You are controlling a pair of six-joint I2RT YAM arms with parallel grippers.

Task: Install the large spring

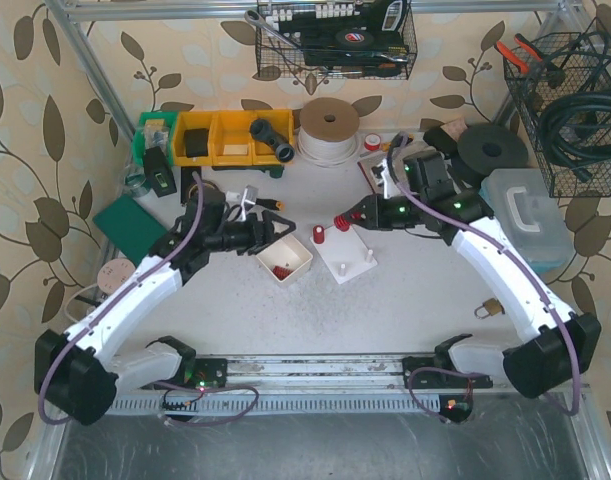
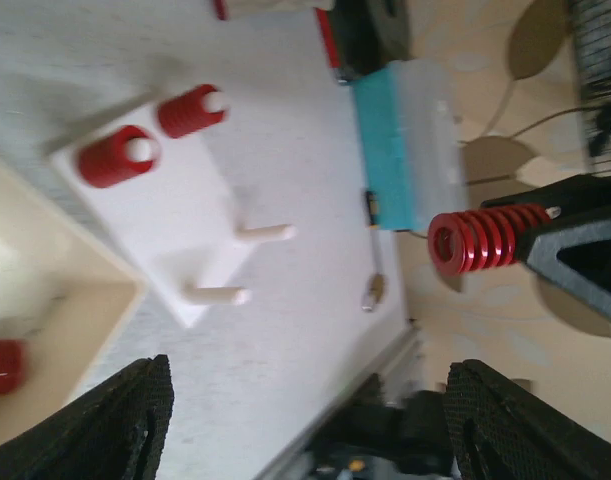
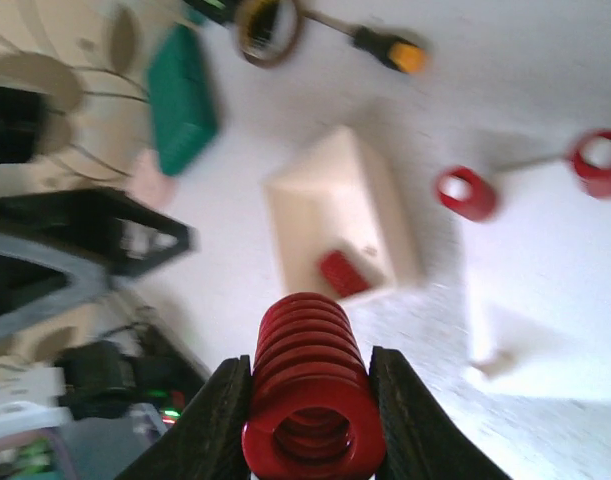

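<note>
My right gripper is shut on a large red coil spring and holds it in the air above the far right corner of the white peg plate. The spring also shows in the left wrist view. On the plate, two red springs sit on pegs, and two pegs stand bare. My left gripper is open and empty, just left of the plate, above the cream tray.
The cream tray holds a loose red spring. A padlock lies right of the plate. A clear box with a teal base stands at the right, yellow bins and a tape roll at the back, a green box at the left.
</note>
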